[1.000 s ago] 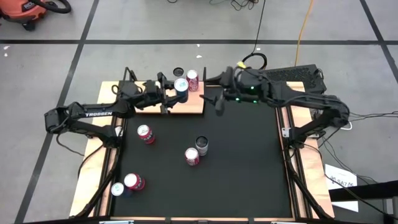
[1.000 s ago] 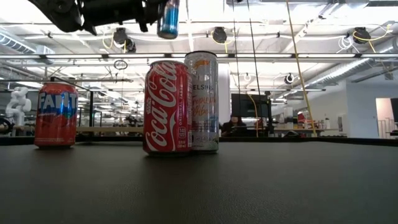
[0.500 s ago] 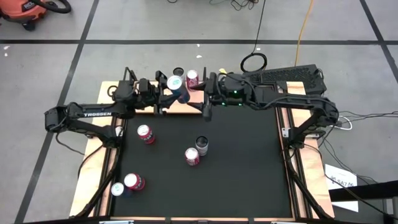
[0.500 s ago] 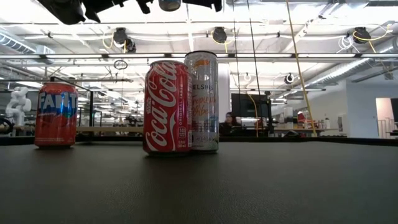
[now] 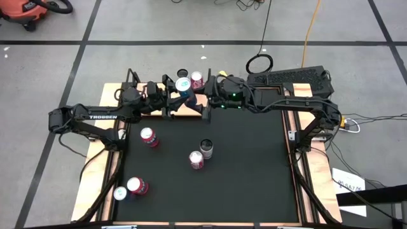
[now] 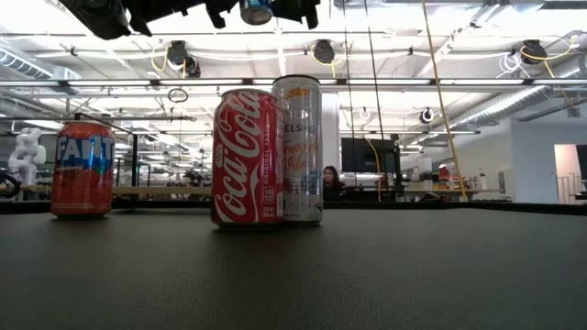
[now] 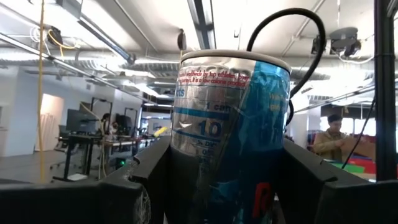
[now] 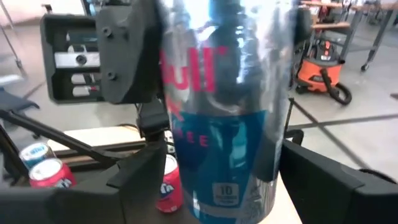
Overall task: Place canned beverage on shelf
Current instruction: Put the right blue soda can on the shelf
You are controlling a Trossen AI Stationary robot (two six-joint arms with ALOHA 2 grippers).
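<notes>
Midway: the left gripper (image 5: 173, 95) pinches a slim blue-and-silver can (image 5: 184, 84) above the light wooden shelf (image 5: 191, 108) (unplaced), the spread right gripper (image 5: 205, 97) flanking it.

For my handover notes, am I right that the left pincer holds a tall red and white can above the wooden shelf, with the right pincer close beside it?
Not quite: the tall slim can is blue and silver, as the left wrist view shows. The left pincer does hold it above the light wooden shelf, with the right pincer close beside it.
</notes>
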